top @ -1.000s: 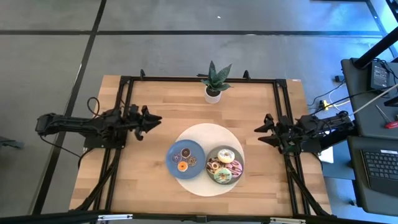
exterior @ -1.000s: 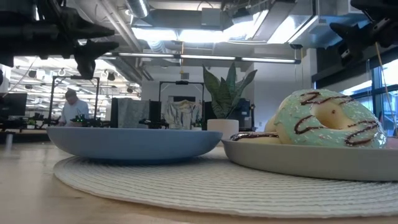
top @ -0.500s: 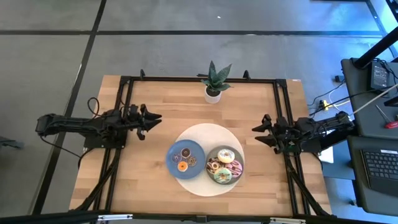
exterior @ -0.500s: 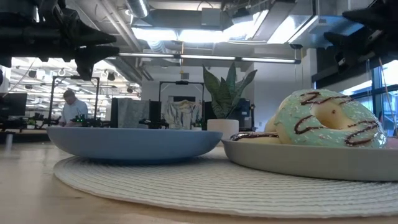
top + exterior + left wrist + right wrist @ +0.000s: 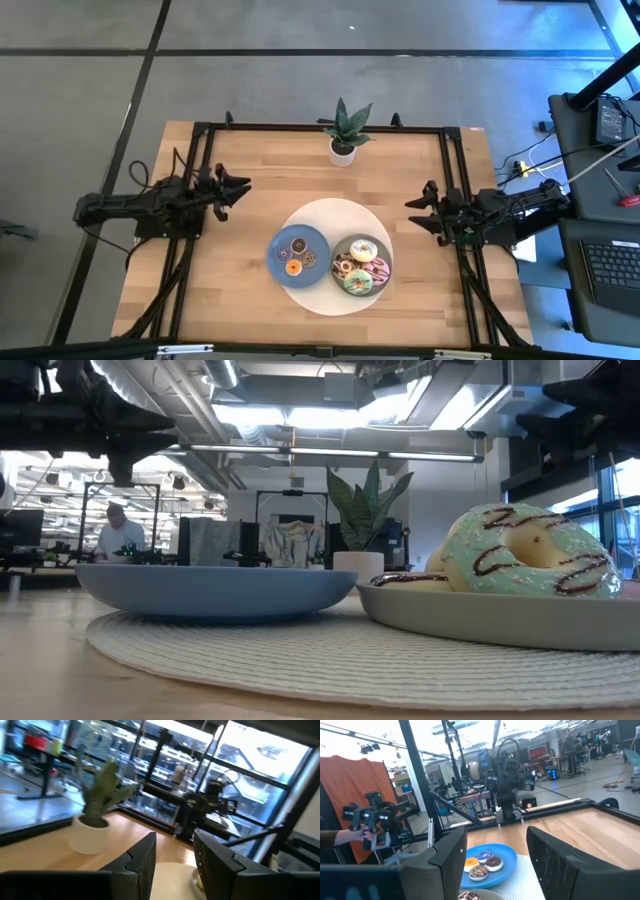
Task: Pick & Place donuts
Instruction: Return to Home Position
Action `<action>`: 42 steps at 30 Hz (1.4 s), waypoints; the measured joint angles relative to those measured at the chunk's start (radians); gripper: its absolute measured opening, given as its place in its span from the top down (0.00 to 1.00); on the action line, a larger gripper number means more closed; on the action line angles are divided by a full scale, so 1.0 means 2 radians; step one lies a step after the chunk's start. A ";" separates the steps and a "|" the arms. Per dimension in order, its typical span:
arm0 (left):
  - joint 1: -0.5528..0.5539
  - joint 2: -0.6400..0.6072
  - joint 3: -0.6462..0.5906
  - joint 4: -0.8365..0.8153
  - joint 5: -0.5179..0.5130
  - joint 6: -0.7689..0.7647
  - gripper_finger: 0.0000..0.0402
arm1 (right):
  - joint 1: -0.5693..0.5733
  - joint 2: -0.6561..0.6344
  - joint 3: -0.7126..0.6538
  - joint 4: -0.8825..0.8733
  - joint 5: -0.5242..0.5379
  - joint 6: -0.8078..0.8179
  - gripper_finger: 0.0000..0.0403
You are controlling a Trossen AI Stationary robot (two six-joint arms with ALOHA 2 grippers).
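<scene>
A grey plate (image 5: 338,282) on a round white mat (image 5: 330,218) holds the white (image 5: 363,249), chocolate (image 5: 343,267), pink (image 5: 379,268) and green (image 5: 358,283) iced donuts; the green one fills the low view's right (image 5: 528,553). A blue plate (image 5: 276,250) beside it holds several mini rings (image 5: 297,253). My left gripper (image 5: 240,187) is open above the table's left side, clear of both plates. My right gripper (image 5: 412,213) is open above the table's right side, right of the grey plate.
A small potted plant (image 5: 343,135) stands at the table's far edge, in the middle. A dark metal frame (image 5: 320,128) runs round the table top. Bare wood (image 5: 230,280) lies left and near of the mat. A person (image 5: 113,532) stands in the room far behind.
My left gripper has drawn back a little toward the table's left edge. My right gripper has edged slightly toward the mat. The plates and the donuts have kept still.
</scene>
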 joint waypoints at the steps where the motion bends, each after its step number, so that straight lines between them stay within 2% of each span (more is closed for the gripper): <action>1: 0.000 -0.009 0.000 -0.009 -0.008 0.003 0.68 | 0.000 0.000 0.000 -0.003 0.000 0.000 0.49; 7: 0.000 -0.015 0.000 -0.024 -0.068 0.011 0.68 | 0.000 0.000 0.000 -0.016 -0.001 0.004 0.49; 15: 0.000 -0.011 0.001 -0.057 -0.054 0.035 0.68 | 0.000 0.003 0.000 -0.057 0.008 0.023 0.49; 24: 0.000 -0.011 0.001 -0.057 -0.054 0.035 0.68 | 0.000 0.002 0.000 -0.047 0.170 -0.051 0.49; 27: 0.000 -0.011 0.001 -0.057 -0.054 0.035 0.68 | 0.000 0.002 0.000 -0.046 0.205 -0.071 0.49; 31: 0.000 -0.011 0.001 -0.057 -0.054 0.035 0.68 | 0.000 0.002 0.000 -0.046 0.211 -0.110 0.49; 42: 0.000 -0.011 0.001 -0.057 -0.054 0.035 0.68 | 0.000 0.002 0.000 -0.046 0.211 -0.112 0.49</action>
